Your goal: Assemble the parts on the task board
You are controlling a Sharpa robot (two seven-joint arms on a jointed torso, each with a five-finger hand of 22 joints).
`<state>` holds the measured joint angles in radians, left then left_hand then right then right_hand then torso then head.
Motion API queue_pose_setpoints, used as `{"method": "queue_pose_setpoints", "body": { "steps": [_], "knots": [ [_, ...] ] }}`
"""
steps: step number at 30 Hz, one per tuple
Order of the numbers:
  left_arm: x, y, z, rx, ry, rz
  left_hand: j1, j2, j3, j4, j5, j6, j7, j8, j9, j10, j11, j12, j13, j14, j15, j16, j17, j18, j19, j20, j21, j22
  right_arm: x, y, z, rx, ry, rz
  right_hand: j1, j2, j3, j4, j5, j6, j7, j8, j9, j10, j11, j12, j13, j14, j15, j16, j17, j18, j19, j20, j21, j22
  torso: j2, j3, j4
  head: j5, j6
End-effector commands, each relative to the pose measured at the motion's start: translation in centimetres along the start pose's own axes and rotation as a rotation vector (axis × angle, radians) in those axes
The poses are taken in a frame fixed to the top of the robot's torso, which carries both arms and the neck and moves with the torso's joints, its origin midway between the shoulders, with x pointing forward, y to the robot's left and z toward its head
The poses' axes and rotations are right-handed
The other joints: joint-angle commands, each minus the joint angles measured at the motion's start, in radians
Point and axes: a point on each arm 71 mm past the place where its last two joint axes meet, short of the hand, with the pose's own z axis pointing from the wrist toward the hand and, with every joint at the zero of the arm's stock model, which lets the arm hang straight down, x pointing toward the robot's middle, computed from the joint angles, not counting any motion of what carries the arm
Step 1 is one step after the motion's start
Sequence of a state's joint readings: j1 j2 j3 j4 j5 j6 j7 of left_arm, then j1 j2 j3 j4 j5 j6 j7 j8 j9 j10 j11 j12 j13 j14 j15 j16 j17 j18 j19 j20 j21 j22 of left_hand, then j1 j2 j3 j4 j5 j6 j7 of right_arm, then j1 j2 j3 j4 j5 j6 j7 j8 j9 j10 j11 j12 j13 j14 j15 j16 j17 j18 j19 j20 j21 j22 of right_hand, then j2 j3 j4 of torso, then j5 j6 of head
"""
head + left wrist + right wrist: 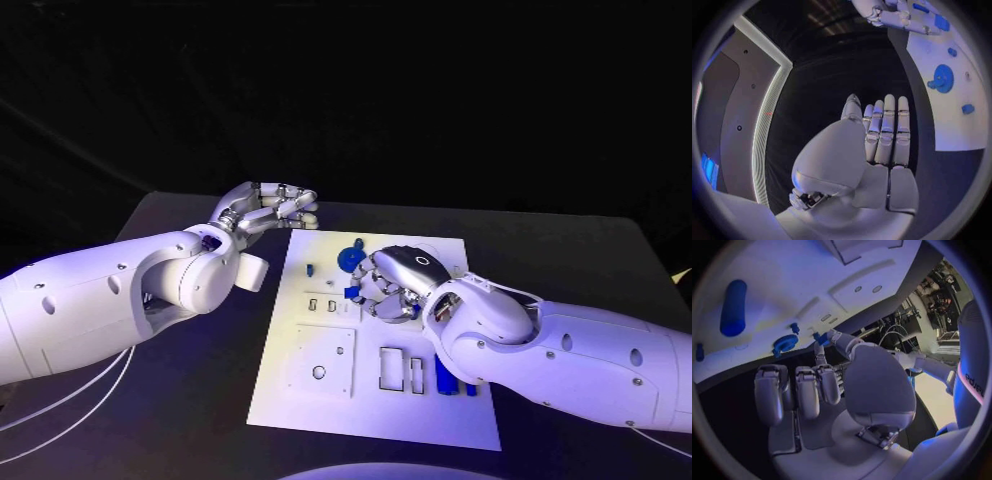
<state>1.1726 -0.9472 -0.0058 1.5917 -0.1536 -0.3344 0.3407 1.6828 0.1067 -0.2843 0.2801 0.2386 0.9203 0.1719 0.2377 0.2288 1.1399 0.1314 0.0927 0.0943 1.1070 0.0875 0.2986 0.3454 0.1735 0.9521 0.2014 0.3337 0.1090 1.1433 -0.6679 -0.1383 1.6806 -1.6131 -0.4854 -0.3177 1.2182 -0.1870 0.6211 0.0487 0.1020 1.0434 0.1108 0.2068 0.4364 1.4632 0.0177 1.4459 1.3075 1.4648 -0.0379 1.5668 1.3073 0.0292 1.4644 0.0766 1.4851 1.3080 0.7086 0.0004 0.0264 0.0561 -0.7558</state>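
Note:
The white task board [325, 395] lies in the middle of the black table. My right hand [400, 282] hovers over the board's far half and pinches a small blue part [352, 292] between thumb and a finger; the right wrist view shows that part [821, 338] at the fingertips. A round blue disc part [351, 258] sits on the board just beyond the hand, with a small blue peg [310, 268] to its left. A blue cylinder [444, 372] lies on the near right of the board. My left hand [268, 210] stays off the board's far left corner, holding nothing; its fingers [888, 130] are partly curled.
The board [786, 280] has rectangular cut-outs [392, 368] and round holes [319, 373] in its near half. Bare black table [188, 400] surrounds the board. White cables [72, 410] trail under my left arm.

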Motion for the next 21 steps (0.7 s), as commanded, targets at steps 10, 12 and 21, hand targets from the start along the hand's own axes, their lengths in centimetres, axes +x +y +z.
{"method": "queue_pose_setpoints", "body": {
  "steps": [10,12,21],
  "knots": [
    [2.0,0.8,-2.8,0.083,0.355,0.554,0.080,0.057,-0.144,0.005,0.025,0.076,-0.062,-0.059,0.026,0.197,-0.094,0.182,0.268,0.329,-0.114,0.960,0.918,-0.003,0.143,-0.123,0.502,0.364,-0.7,-0.8,-0.4,0.043,0.034,0.052,-0.012,-0.003,-0.001,0.007,-0.002,0.021,-0.020,0.002,0.028,0.007,-0.002,0.002,0.127,0.106,-0.007,0.004,0.263,-0.009,0.060,-0.009,0.009,0.227,-0.014,-0.0016,0.0096,-0.001,-0.003],
    [2.4,1.0,-3.2,0.104,0.387,0.622,0.082,0.065,-0.160,0.005,0.027,0.073,-0.057,-0.073,0.025,0.174,-0.102,0.250,0.348,0.375,-0.117,1.087,1.038,-0.033,0.209,-0.125,0.681,0.588,-0.7,-0.9,-0.4,0.046,0.035,0.054,-0.012,-0.003,-0.001,0.007,-0.002,0.021,-0.020,0.002,0.028,0.007,-0.002,0.002,0.127,0.106,-0.007,0.004,0.263,-0.009,0.060,-0.009,0.009,0.227,-0.015,-0.0018,0.0105,-0.002,-0.003],
    [4.3,1.7,-4.2,0.173,0.487,0.860,0.091,0.081,-0.176,0.005,0.064,0.001,-0.081,-0.153,-0.002,0.164,-0.134,0.798,0.887,0.464,-0.142,1.272,1.225,-0.112,0.428,-0.142,1.084,1.175,-0.7,-1.1,-0.2,0.052,0.038,0.054,-0.012,-0.004,0.000,0.007,-0.001,0.020,-0.020,0.002,0.028,0.006,-0.002,0.001,0.126,0.106,-0.007,0.004,0.263,-0.010,0.062,-0.009,0.012,0.229,-0.014,-0.0022,0.0093,0.000,-0.001]
  ]
}}
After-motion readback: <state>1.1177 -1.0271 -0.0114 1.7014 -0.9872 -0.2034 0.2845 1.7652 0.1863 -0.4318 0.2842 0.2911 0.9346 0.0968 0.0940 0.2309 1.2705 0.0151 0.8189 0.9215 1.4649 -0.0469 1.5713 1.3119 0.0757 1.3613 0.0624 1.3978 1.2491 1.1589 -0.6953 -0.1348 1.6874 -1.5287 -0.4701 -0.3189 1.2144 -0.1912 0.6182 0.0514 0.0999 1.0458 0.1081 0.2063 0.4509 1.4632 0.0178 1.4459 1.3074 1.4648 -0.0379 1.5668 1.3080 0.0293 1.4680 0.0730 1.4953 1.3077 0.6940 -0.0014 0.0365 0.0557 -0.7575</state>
